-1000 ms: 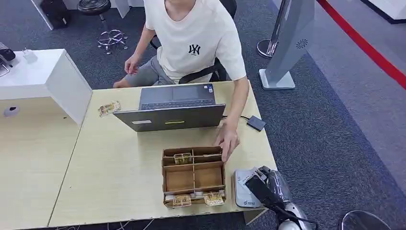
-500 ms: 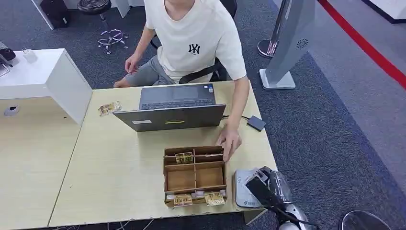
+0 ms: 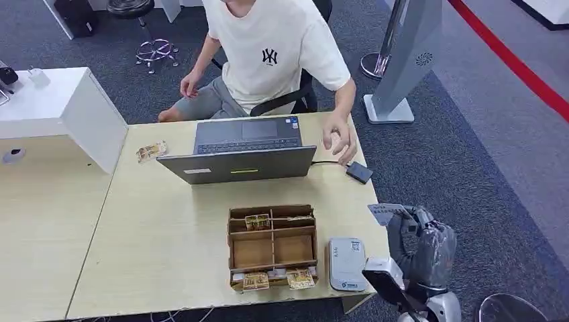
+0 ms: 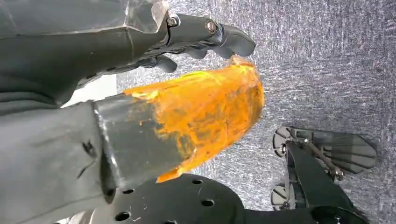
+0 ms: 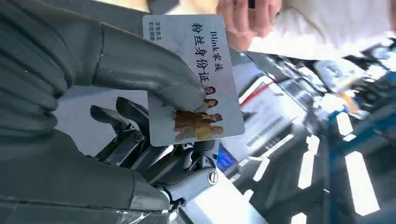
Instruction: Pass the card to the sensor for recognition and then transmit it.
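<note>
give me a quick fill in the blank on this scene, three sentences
1. The right robot hand holds a ____ with its thumb on the printed face.
2. The white sensor lies on the table beside the compartmented cardboard ____.
3. The person's hand hovers near the open ____.

Missing words: card; box; laptop

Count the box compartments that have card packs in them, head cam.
3, maybe more hidden. In the cardboard box: one pack in the far-left compartment, one pack near-left, one pack near-right. The middle row looks empty.
</note>
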Robot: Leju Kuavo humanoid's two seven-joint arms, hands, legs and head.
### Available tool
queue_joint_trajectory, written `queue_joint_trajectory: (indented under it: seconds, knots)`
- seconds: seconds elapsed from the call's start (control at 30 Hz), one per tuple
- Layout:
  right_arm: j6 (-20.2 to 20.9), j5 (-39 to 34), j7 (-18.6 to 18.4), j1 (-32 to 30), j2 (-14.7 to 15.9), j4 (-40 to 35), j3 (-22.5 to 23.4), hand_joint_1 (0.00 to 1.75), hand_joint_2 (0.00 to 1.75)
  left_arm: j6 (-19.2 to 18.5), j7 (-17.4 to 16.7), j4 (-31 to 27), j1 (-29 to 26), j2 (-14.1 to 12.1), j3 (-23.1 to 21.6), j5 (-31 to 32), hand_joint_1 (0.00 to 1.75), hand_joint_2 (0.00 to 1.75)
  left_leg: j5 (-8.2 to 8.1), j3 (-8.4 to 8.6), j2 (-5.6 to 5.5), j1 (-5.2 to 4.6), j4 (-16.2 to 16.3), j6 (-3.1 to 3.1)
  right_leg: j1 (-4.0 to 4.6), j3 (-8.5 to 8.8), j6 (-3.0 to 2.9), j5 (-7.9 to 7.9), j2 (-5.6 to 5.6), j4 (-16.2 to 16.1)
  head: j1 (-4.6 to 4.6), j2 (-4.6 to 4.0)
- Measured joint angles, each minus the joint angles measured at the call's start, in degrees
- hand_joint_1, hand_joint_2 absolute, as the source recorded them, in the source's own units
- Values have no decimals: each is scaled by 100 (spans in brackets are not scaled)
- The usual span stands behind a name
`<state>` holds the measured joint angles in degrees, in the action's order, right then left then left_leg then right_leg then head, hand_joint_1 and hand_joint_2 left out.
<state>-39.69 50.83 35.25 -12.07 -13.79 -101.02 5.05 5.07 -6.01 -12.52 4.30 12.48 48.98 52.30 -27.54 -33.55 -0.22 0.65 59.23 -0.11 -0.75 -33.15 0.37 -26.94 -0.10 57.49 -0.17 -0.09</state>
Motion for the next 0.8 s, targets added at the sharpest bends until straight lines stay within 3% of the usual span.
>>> queue_joint_trajectory:
  seconds: [0.2,0.37,0.5,0.7,0.8]
  knots:
    - [2,629,429,163,-329,-306,-100,175,175,-63,-13,0,7,2,-9,218,0,0,0,0,1,2,-1,0,2,0,-1,0,1,2,-2,0]
    - [-2,1409,383,538,-308,-252,-547,175,175,-136,-35,0,27,2,-50,461,0,0,2,-6,0,2,-1,-1,2,4,-1,1,-2,3,2,0]
    - [-4,1887,51,962,-229,-47,-994,175,175,-166,-33,0,57,9,-76,579,0,0,4,-6,-2,2,-1,-1,1,4,0,2,-5,3,2,0]
    - [-2,2783,-1049,2183,-170,614,-1727,175,175,-240,-118,0,181,53,-175,804,0,0,12,0,1,2,0,-4,1,1,-5,8,-1,4,0,2]
    - [-2,2872,-1195,2511,-168,841,-1963,175,175,-262,-129,0,200,66,-192,839,0,0,14,1,1,4,0,-8,2,0,-9,10,0,4,0,0]
